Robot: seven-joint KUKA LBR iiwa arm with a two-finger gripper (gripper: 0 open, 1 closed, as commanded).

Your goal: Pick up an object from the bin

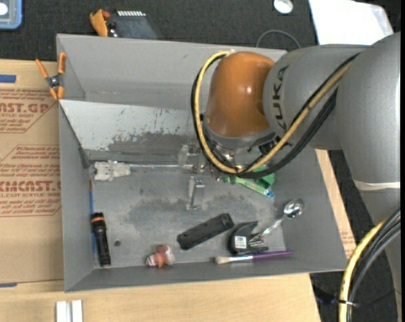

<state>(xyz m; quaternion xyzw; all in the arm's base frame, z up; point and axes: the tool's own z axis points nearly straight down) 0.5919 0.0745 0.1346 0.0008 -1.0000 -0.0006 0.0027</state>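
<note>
The gripper [196, 180] hangs over bare, scuffed floor near the middle of the grey metal bin [74, 200]; whether it is released or clenched cannot be told. Nearest it, toward the front wall, lies a matte black oblong bar [205, 231]. Right of the bar are a thin purple brush [256, 255] and a shiny metal spoon [284, 218]. A pinkish round lump [160, 257] sits left of the bar. A black marker [100, 239] lies along the left wall, and a white plastic piece [109, 171] lies farther back.

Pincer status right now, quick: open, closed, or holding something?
Pincer: cannot be told whether it is open or closed.
</note>
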